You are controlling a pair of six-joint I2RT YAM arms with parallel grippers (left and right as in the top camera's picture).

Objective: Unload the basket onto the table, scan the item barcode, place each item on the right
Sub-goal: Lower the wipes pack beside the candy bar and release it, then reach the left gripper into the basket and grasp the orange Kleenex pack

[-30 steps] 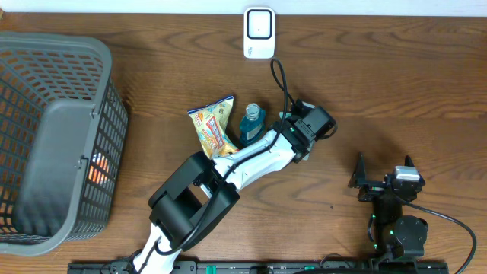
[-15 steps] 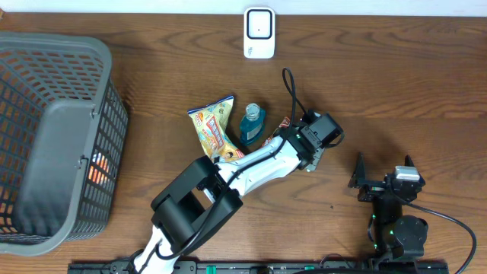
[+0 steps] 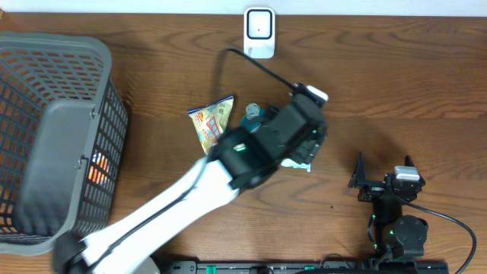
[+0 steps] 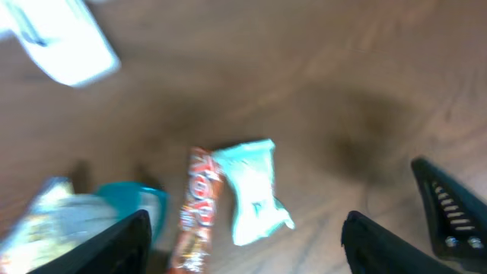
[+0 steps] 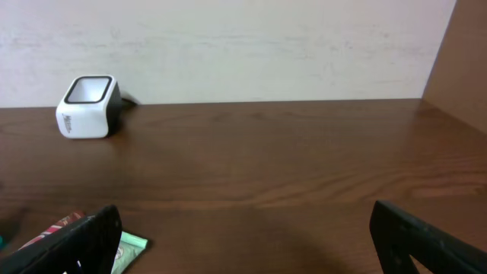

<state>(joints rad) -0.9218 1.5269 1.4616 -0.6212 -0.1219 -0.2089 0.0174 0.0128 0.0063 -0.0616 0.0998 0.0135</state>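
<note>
- I see the mint-green packet (image 4: 251, 190) lying flat on the wooden table (image 3: 396, 91), lower centre of my left wrist view, just beside the red bar wrapper (image 4: 196, 217) on its left.
- The left gripper (image 4: 245, 232) hangs above it, fingers spread wide, gripping nothing.
- The blue bottle (image 3: 253, 114) and snack bag (image 3: 213, 122) sit just left of centre overhead.
- The white scanner (image 3: 259, 32) stands at top centre, well apart.
- The right gripper (image 5: 245, 228), lower right overhead, is spread and empty.
- The grey basket (image 3: 57, 44) fills the left edge.
</note>
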